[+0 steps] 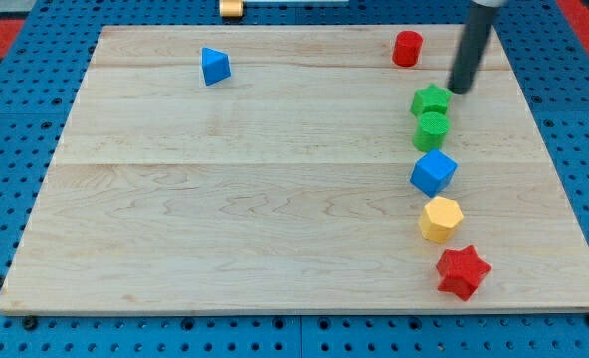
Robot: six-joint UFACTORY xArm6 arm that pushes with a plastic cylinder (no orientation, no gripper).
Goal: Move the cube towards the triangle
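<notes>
The blue cube sits at the view's right, in a column of blocks. The blue triangle lies at the view's upper left, far from the cube. My tip is at the upper right, just right of the green star and well above the cube. It touches no block that I can tell.
A green cylinder sits between the green star and the cube. A yellow hexagon and a red star lie below the cube. A red cylinder stands near the top edge. The wooden board lies on a blue pegboard.
</notes>
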